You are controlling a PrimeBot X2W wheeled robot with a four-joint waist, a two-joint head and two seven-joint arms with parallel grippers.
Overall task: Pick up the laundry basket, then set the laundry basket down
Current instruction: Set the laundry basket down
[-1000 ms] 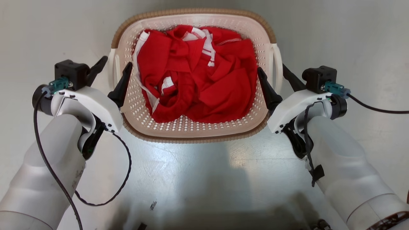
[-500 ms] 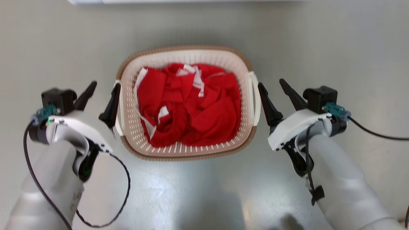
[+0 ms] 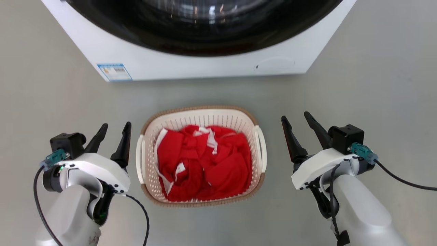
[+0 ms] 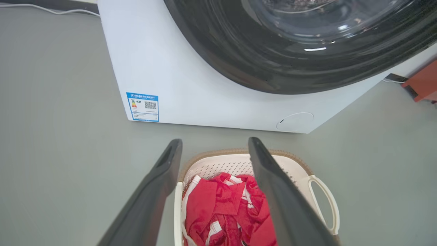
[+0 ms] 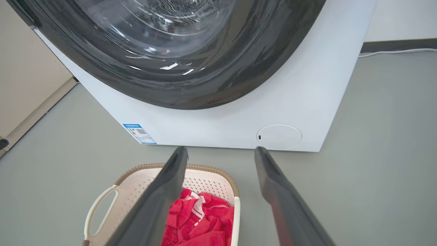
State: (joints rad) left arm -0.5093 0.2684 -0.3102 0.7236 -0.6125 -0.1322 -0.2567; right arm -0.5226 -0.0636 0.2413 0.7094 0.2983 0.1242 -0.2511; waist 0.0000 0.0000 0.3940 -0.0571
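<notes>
The laundry basket (image 3: pixel 201 118), holding a crumpled red garment (image 3: pixel 205 160), stood on the grey floor (image 3: pixel 375 85) in front of the washer (image 3: pixel 191 66). It lay between the left gripper (image 3: pixel 116 124) and the right gripper (image 3: pixel 294 115), whose fingers were spread apart, empty and clear of the basket's sides. The head view gave both grippers flanking the basket, the left wrist view added a red-orange object (image 4: pixel 423 83) beside the washer, and the right wrist view added a pale wall (image 5: pixel 27 68).

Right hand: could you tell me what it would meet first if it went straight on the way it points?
Probably the washer, low on its white front; the right hand points past the basket. Depth is unclear.
</notes>
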